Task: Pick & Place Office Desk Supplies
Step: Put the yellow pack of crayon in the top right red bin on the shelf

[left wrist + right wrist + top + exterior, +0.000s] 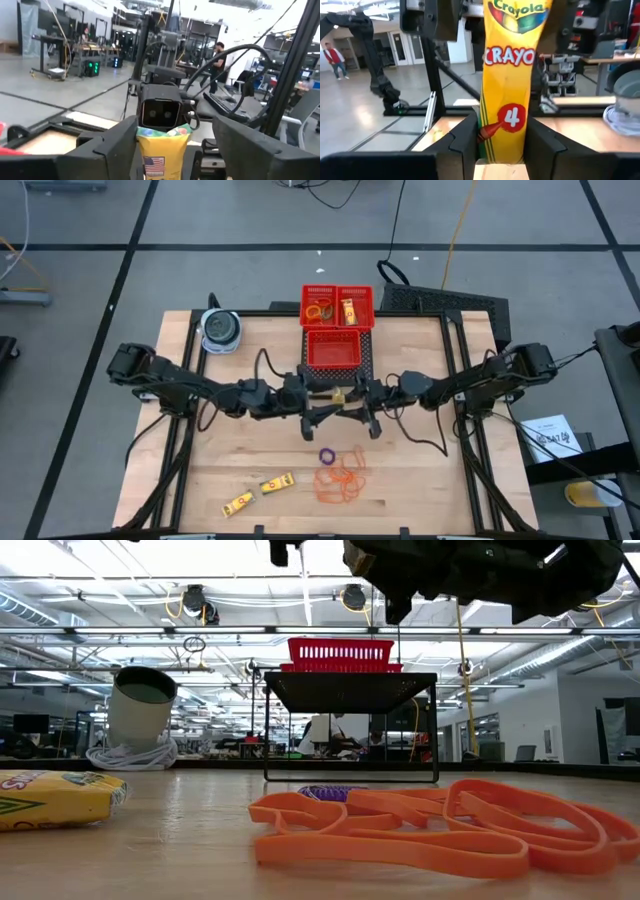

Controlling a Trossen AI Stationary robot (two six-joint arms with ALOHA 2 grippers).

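A pale wooden worktop (250, 450) in a workshop hall. Both grippers meet mid-table over one yellow crayon packet (512, 90) – right gripper (502, 150) clamped on it, left gripper (165, 150) spread apart around it. Two more packets (258, 492) near the front edge; rubber bands (340, 480) overlap – uncountable; one purple ring (326, 454)

Pale matt wood table (250, 440) — glossy yellow packet (509, 100), matt rubber bands (440, 825).

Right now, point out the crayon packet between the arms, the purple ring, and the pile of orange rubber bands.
crayon packet (510, 100), right wrist view, middle of its yellow face.
purple ring (326, 454), high view, on its band.
orange rubber bands (420, 830), low view, on a front strand of the pile.
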